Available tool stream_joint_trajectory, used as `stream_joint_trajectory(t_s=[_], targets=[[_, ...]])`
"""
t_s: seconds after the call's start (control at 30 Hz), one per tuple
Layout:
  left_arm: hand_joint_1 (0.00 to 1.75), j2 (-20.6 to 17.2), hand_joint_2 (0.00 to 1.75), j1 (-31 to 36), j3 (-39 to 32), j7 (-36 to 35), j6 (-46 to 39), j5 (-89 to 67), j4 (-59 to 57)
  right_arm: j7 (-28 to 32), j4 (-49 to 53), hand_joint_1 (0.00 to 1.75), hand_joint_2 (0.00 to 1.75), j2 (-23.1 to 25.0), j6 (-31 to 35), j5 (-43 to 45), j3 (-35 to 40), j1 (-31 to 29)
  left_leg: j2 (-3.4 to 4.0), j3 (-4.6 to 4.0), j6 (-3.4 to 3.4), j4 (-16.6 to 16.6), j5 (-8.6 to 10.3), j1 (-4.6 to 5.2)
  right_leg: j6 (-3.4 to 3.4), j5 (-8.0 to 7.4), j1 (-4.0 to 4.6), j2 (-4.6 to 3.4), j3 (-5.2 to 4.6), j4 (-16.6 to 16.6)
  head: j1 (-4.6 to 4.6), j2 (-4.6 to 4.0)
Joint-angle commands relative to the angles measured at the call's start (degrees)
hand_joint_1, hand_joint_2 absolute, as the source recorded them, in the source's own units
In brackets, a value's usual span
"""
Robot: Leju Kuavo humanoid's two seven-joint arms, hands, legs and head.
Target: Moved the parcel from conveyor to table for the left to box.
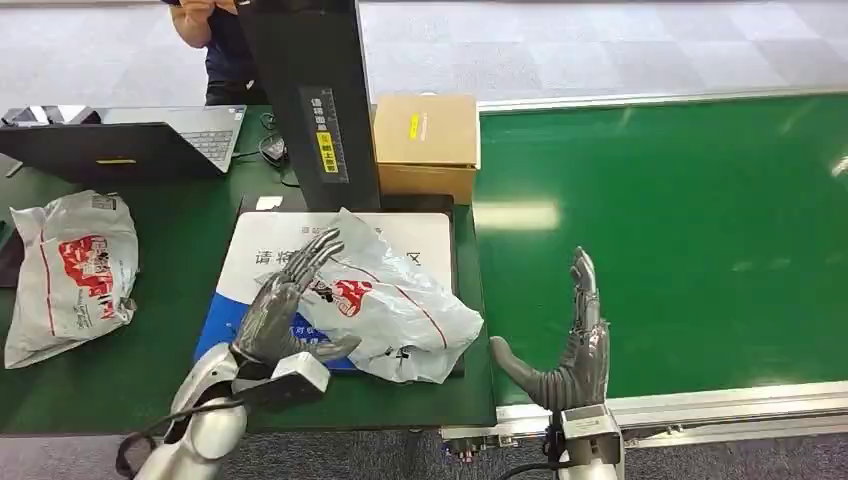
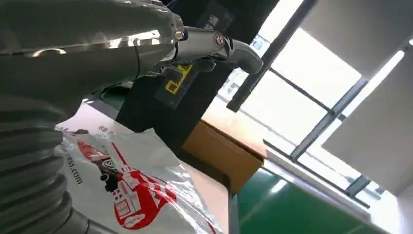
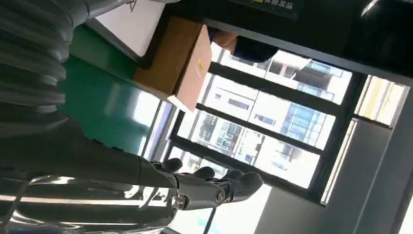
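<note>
A white plastic parcel (image 1: 395,300) with a red print lies crumpled on the white and blue mat (image 1: 250,262) of the table, near the conveyor's edge. My left hand (image 1: 285,300) hovers over the parcel's left end with its fingers spread, holding nothing. In the left wrist view the parcel (image 2: 129,195) lies just below the hand (image 2: 214,46). Above the conveyor's near edge my right hand (image 1: 575,345) stands upright, fingers straight and together, right of the parcel and apart from it. The green conveyor belt (image 1: 680,230) carries nothing.
A second white parcel (image 1: 70,275) lies at the table's left. A cardboard box (image 1: 425,145) stands behind the mat, beside a black upright post (image 1: 315,95). A laptop (image 1: 130,140) sits at the back left, and a person (image 1: 215,40) stands behind it.
</note>
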State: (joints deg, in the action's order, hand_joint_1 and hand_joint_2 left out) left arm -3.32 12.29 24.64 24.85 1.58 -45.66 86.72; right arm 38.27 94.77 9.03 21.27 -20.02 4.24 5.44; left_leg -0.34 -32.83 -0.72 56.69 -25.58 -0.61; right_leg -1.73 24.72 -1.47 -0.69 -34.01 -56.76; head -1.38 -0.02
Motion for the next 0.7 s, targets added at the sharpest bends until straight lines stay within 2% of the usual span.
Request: stream_joint_trajectory(t_s=[0.03,0.33,0.7], targets=[[0.00,-2.5,1.75,20.9,14.3,-0.1,2.2,-1.4,-27.6,0.7,2.9,0.00,1.75,1.1,0.4,0.5,-4.1,5.9,-0.49,0.08,0.01,-0.1,0.12,-0.03,0.13,0.06,0.06,0.57,0.27,0.1,-0.02,0.00],[0.00,-4.8,1.75,25.3,20.2,-3.1,4.8,-2.8,-35.3,1.7,4.5,0.00,1.75,1.1,-0.6,1.2,-5.2,9.2,-0.10,0.10,-0.01,0.0,0.00,-0.03,0.12,0.06,0.05,0.16,0.16,0.0,0.00,0.00],[0.00,-8.2,1.75,28.9,26.0,-7.4,12.7,-4.5,-47.8,1.7,1.9,0.00,1.75,0.5,-0.9,1.8,-4.8,7.2,0.04,0.14,-0.01,-0.1,0.02,-0.04,0.14,0.01,0.07,0.04,0.16,0.0,-0.02,0.00]])
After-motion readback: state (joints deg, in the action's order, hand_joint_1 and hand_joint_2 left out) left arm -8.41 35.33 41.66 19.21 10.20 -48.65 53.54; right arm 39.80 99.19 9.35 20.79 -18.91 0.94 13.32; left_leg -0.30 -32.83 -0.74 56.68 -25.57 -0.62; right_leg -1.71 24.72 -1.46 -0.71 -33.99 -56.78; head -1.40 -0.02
